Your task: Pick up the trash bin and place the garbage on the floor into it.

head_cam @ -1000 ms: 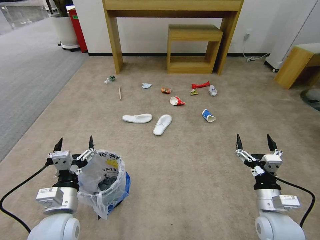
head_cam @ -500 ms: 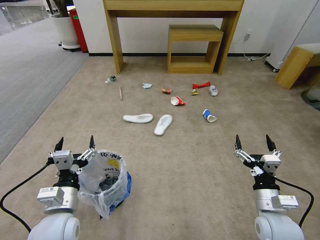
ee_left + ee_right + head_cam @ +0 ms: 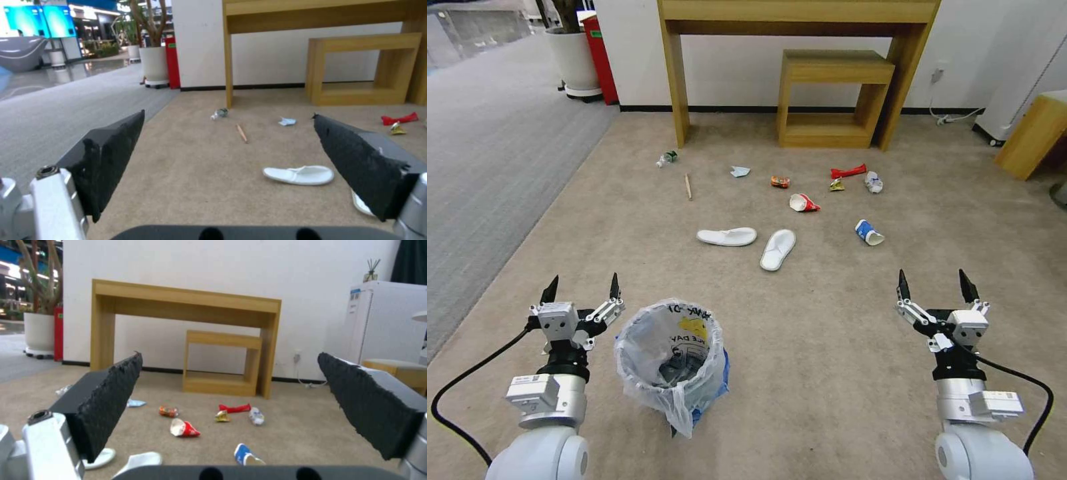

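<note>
The trash bin, blue with a crinkly printed bag liner, stands upright on the beige floor just right of my left gripper. That gripper is open and apart from the bin. My right gripper is open and holds nothing, low at the right. The garbage lies farther ahead: two white slippers, a bottle, a wooden stick, a pale mask, an orange can, a red-and-white cup, a blue cup and a red wrapper.
A tall wooden console table with a small wooden shelf under it stands against the far wall. Grey carpet runs along the left, with a white planter at its far end. More wooden furniture sits far right.
The whole picture has slid to the right, so the camera has shifted left. The bin's bag touched my left gripper's inner finger before; now the bin stands apart from it. Both grippers stay open.
</note>
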Controlling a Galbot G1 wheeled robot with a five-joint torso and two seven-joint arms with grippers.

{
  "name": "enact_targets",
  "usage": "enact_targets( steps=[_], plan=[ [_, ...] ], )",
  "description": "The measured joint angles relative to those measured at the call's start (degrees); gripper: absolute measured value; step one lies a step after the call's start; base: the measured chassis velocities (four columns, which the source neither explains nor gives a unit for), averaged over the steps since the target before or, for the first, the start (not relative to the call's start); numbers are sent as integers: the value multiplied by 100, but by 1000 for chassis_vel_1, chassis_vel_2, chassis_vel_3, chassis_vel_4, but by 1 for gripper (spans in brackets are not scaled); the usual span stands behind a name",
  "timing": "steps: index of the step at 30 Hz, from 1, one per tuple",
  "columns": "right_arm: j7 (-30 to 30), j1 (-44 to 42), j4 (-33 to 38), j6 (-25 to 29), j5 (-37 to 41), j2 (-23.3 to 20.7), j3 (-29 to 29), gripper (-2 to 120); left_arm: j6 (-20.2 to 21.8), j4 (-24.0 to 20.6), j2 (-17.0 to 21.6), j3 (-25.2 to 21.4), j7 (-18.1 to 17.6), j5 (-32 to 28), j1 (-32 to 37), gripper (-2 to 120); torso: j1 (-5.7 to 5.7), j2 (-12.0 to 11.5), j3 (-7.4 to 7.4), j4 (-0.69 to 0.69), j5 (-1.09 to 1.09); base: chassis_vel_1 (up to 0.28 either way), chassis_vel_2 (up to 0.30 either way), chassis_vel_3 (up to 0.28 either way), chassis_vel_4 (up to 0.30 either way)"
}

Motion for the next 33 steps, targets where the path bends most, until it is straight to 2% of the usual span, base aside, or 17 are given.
enact_targets(
  steps=[5, 8, 9, 11, 12, 13, 14, 15, 16, 18, 19, 21, 22, 25, 33],
  plan=[
    [0, 16, -11, 23, 0, 4, -5, 100, 120, 56, 77, 11, 16, -4, 42, 100, 0, 0, 0, 0, 0, -35, -27, 11, 22],
    [0, 25, -15, 24, -6, -7, -5, 100, 498, 49, 257, 225, -15, -206, 109, 100, 0, 0, 0, 0, -2, 0, 0, 0, 0],
    [0, 25, -15, 24, -6, -7, -5, 100, 498, 49, 257, 225, -15, -206, 109, 100, 0, 0, 0, 0, -2, 0, 0, 0, 0],
    [10, 26, -32, 24, -28, -17, -2, 100, 922, -20, 376, 430, -165, -492, 141, 100, 0, 0, 0, 0, -2, 0, 0, 0, 0],
    [16, 26, -42, 23, -53, -24, -3, 100, 1417, -78, 509, 635, -371, -934, 153, 100, 0, 0, 0, 0, -1, 0, 0, 0, 0],
    [16, 26, -42, 23, -53, -24, -3, 100, 1417, -78, 509, 635, -371, -934, 153, 100, 0, 0, 0, 0, -1, 0, 0, 0, 0],
    [16, 25, -42, 24, -64, -29, -6, 100, 1840, -86, 605, 750, -546, -1244, 137, 100, 0, 0, 0, 0, -2, 0, 0, 0, 0],
    [16, 24, -42, 24, -67, -30, -9, 100, 2042, -77, 652, 787, -611, -1359, 120, 100, 0, 0, 0, 0, -2, 0, 0, 0, 0],
    [16, 24, -42, 24, -67, -30, -9, 100, 2042, -77, 652, 787, -611, -1359, 120, 100, 0, 0, 0, 0, -2, 0, 0, 0, 0],
    [17, 20, -38, 34, -70, -38, -16, 100, 2812, 146, 823, 827, -925, -1634, -35, 100, 0, 0, 0, 0, -2, 0, 0, 0, 0],
    [17, 20, -38, 34, -70, -38, -16, 100, 2812, 146, 823, 827, -925, -1634, -35, 100, 0, 0, 0, 0, -2, 0, 0, 0, 0],
    [19, 20, -38, 55, -68, -51, -15, 100, 3202, 374, 902, 816, -1213, -2028, -153, 100, 0, 0, 0, 0, -2, 0, 0, 0, 0],
    [19, 20, -38, 55, -68, -51, -15, 100, 3202, 374, 902, 816, -1213, -2028, -153, 100, 0, 0, 0, 0, -2, 0, 0, 0, 0],
    [20, 19, -52, 78, -67, -61, -13, 100, 3515, 736, 968, 796, -1541, -2449, -301, 100, 0, 0, 0, 0, -3, 0, 0, 0, 0],
    [12, 12, -76, 102, -70, -71, -21, 100, 3686, 1166, 1059, 660, -1862, -2596, -531, 100, 0, 0, 0, 0, -3, 0, 0, 0, 0]
  ],
)
